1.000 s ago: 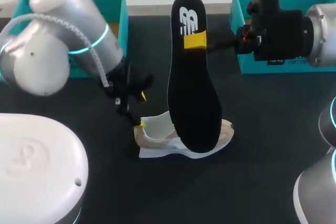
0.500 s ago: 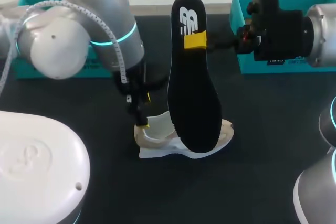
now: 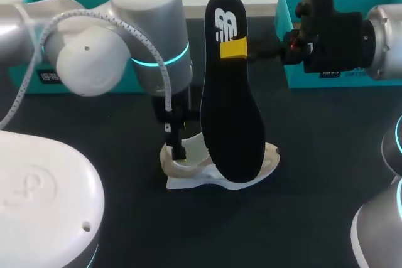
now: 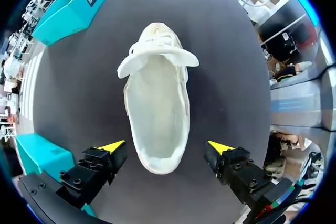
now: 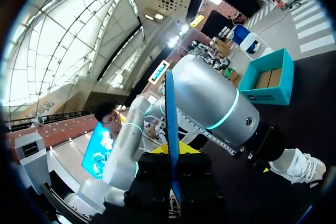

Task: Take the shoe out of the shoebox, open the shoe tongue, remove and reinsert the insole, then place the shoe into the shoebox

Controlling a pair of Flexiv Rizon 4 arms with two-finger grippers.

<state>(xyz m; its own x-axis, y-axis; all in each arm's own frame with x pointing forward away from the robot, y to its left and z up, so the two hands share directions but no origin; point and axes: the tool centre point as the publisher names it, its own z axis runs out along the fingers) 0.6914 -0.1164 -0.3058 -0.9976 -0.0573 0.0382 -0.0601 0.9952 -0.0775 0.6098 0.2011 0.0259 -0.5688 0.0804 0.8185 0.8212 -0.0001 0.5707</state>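
A black insole (image 3: 231, 123) stands tilted over the cream shoe (image 3: 196, 166), held well above it. My right gripper (image 3: 233, 49) is shut on the insole's upper end; in the right wrist view the insole (image 5: 170, 124) shows edge-on between the fingers of that gripper (image 5: 173, 149). My left gripper (image 3: 178, 146) hangs over the shoe's heel end. In the left wrist view the left gripper (image 4: 166, 147) is open, its tips on either side of the heel and apart from it. The shoe (image 4: 156, 108) lies under it with the tongue folded forward and its inside bare.
One teal shoebox part (image 3: 75, 76) sits at the table's back left behind my left arm, another (image 3: 326, 76) at the back right behind my right wrist. The dark table (image 3: 314, 180) stretches in front of the shoe.
My left arm has swung to the right, bringing its open gripper over the shoe's heel. The right arm and the insole have not moved.
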